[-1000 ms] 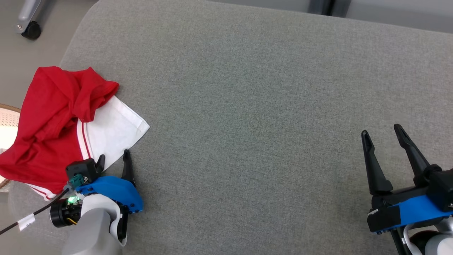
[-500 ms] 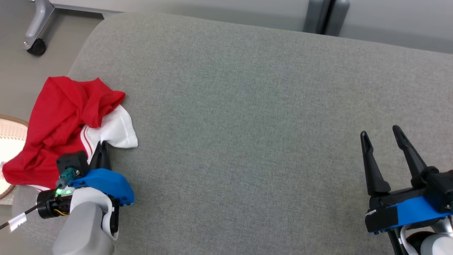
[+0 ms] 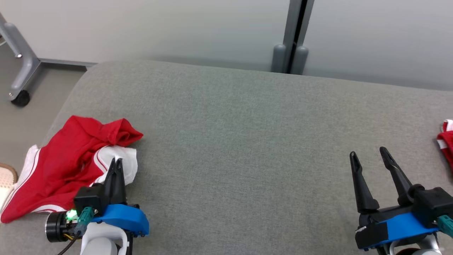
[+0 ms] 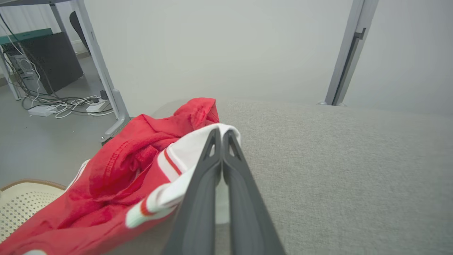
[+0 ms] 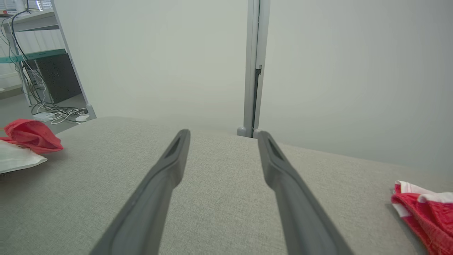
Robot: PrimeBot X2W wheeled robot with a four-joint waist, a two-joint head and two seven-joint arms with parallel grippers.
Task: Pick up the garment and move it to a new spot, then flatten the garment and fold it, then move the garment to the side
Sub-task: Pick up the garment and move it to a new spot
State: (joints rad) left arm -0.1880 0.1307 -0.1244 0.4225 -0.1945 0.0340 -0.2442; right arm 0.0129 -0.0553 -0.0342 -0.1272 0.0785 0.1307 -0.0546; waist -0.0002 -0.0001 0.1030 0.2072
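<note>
A crumpled red garment (image 3: 67, 163) with white panels and trim lies at the left end of the grey cushioned surface (image 3: 247, 141). My left gripper (image 3: 116, 163) is shut on a bunched white fold of the garment (image 4: 141, 159); in the left wrist view the left gripper (image 4: 221, 134) has both fingers pressed together with white cloth on either side of them. At the lower right my right gripper (image 3: 368, 153) hovers open over bare cushion, holding nothing. The right wrist view shows the right gripper (image 5: 223, 134) with its fingers wide apart and the garment (image 5: 32, 136) far to its left.
A second red and white cloth (image 3: 446, 141) lies at the cushion's right edge, just right of my right gripper. A woven basket (image 3: 5, 177) sits on the floor beyond the left edge. A wheeled metal leg (image 3: 21, 71) and a grey post (image 3: 290, 46) stand behind.
The head camera has tilted up, bringing the wall into view. My left gripper went from open beside the flat white corner to shut on it, and that corner is now bunched up.
</note>
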